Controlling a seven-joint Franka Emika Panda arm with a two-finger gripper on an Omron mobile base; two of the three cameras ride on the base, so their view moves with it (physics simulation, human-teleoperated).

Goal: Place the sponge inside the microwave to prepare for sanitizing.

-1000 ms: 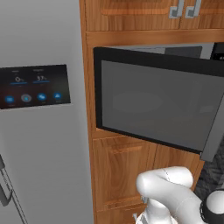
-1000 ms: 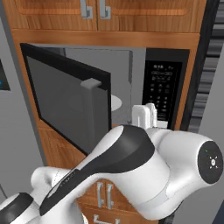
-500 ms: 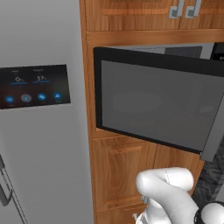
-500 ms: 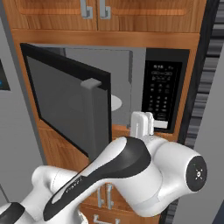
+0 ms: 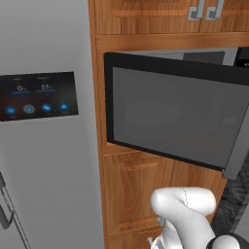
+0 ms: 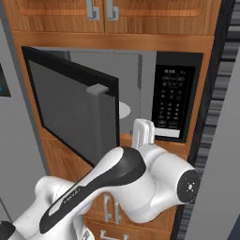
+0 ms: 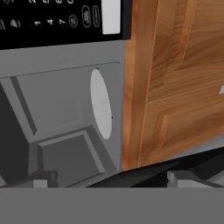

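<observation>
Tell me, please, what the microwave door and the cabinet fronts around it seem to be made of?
Microwave door: dark grey glass, seemingly smooth, in a matte black frame; faintly see-through. Cabinet fronts: wood or wood veneer, warm brown with visible grain and raised panels, low sheen.

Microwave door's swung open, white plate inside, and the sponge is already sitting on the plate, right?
Not quite. The microwave door is open and the white plate is inside, but the plate is bare in the hand view; there is no sponge on it.
</observation>
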